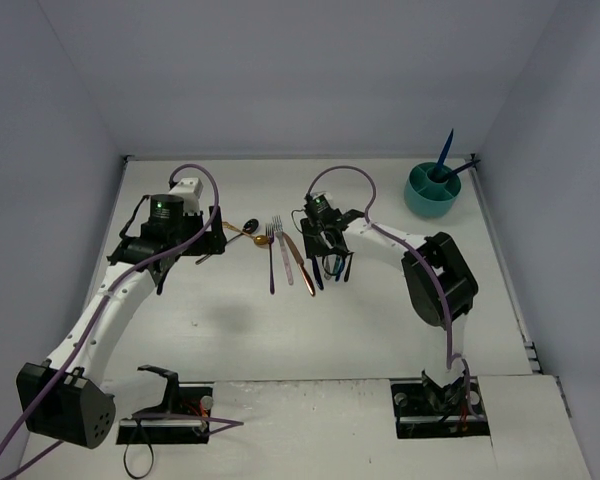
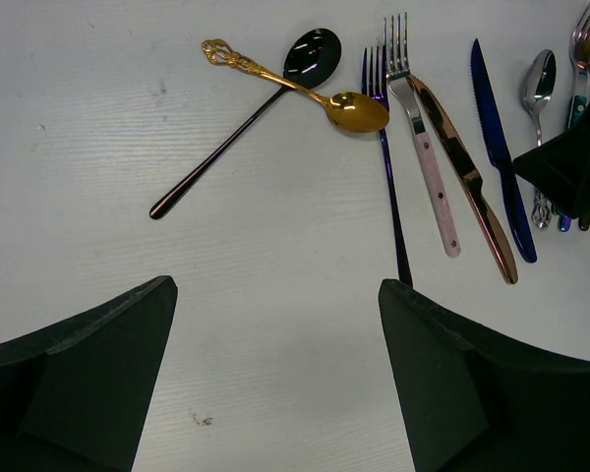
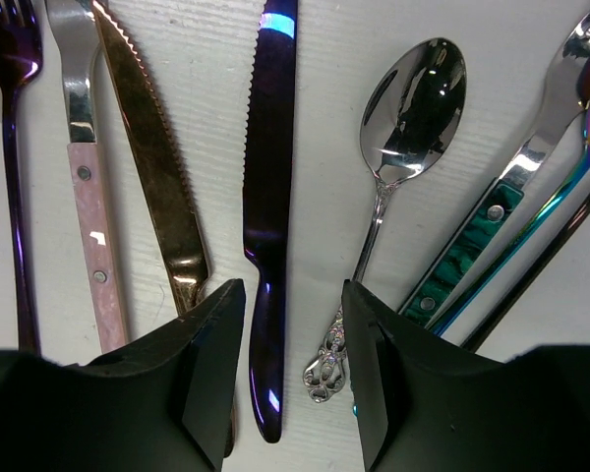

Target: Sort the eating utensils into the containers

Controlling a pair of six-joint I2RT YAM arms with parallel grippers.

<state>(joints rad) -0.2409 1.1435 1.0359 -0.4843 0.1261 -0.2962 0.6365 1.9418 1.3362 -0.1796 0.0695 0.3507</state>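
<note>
Only from above: teal cup (image 1: 432, 192) in the far right corner, a blue handle (image 1: 445, 153) sticking up from it, well apart from the row of cutlery (image 1: 290, 255) mid-table. Through the right wrist: right gripper (image 3: 292, 290) spread astride the blue knife (image 3: 271, 177), between copper knife (image 3: 152, 157) and silver spoon (image 3: 413, 103). Through the left wrist alone: left gripper (image 2: 275, 295) spread over the table (image 2: 128, 147), gold spoon (image 2: 356, 111) crossing black spoon (image 2: 313, 54).

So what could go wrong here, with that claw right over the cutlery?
The right gripper, open, straddles the blue knife, but the copper knife and silver spoon lie close alongside, so a finger might catch one. Also, the teal caddy is short; the blue utensil in it leans out, so more could perhaps tip it.
</note>
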